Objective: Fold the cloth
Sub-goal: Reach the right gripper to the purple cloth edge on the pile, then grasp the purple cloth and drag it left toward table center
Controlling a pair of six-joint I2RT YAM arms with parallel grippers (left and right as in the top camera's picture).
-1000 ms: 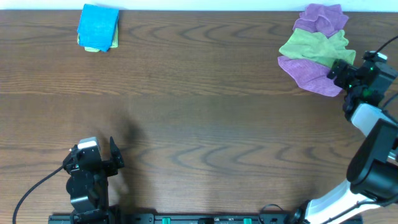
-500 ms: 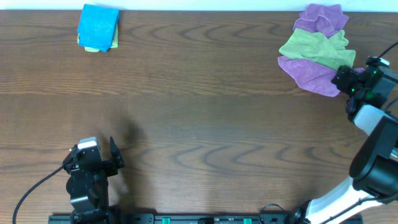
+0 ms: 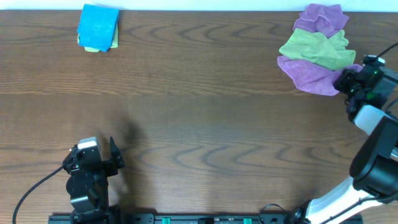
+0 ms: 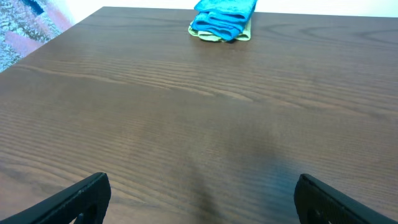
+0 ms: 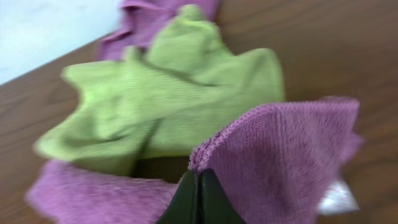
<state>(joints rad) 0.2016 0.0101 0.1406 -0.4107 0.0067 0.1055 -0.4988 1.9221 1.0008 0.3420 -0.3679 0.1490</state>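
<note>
Right end effector [image 3: 343,79] was clamped shut on a rolled edge of the cloth [image 3: 311,73], pinch sitting well away from the white patch [image 5: 336,198]. The cloth lay crumpled at the far right corner of the surface [image 3: 199,112], with the green cloth [image 3: 317,46] draped on top of it. Purple showed on both sides of the green; couldn't tell if that was all one piece.

Left end effector [image 3: 107,154] was wide open, holding nothing, parked at the near left, well apart from the pile. Blue cloth [image 3: 98,26] sat folded at the far left corner, not in play.

Step in hand, as I read it: pull the cloth free of the pile.
- Lift only slightly, then drag low toward the bare middle so the green slides off rather than riding along.
- The grip looked thin, on the edge only, so go slow or it may slip.
- Spread it flat before any fold. The left arm would need to take a second corner.
</note>
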